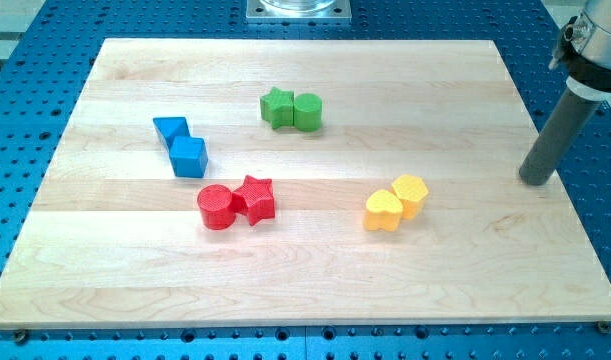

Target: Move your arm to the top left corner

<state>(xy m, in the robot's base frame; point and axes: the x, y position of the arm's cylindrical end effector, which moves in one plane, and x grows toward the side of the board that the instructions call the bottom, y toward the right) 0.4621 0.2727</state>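
My tip (534,181) rests at the right edge of the wooden board (315,280), far from the view's top left corner. The rod rises up and to the right out of the view. The nearest blocks are a yellow hexagon (410,193) and a yellow heart (383,211), touching each other, to the left of my tip. A green star (277,107) touches a green cylinder (308,112) near the top centre. A blue triangle-like block (171,130) touches a blue cube (189,157) at the left. A red cylinder (215,207) touches a red star (256,198) at centre.
The board lies on a blue perforated table (25,110). A metal mount (297,9) sits at the view's top edge, just beyond the board.
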